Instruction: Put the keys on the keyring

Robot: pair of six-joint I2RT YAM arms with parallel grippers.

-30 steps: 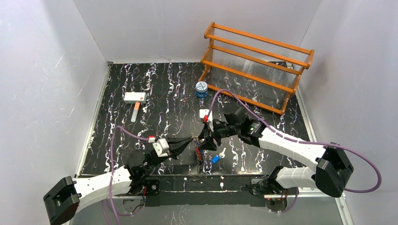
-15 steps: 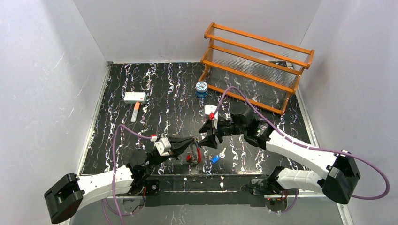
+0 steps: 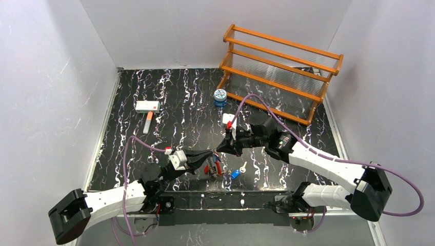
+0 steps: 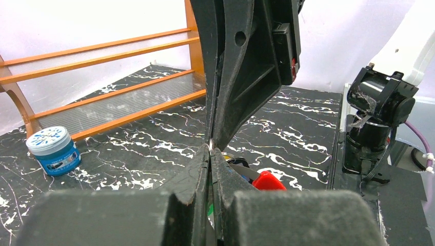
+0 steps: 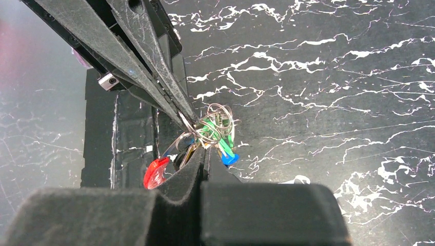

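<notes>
Handling: thin silvery wire keyring (image 5: 219,117), likely light, springy, slippery; best pinched on bare wire.
Left pincer (image 5: 189,121): clenched on keyring.
Right pincer (image 4: 212,138): clenched; hold unclear.

My left gripper (image 3: 210,155), pinched closed, holds the keys (image 3: 208,169), red heads dangling; my right gripper (image 3: 221,147), closed too, meets its tip (a blue key (image 3: 235,174) lies nearby on the table (image 3: 169,102)).

One orange rack (image 3: 279,72), one blue tin (image 3: 220,97), one white tool (image 3: 147,106), one loose key (image 3: 235,174) (image 3: 243,166).
</notes>
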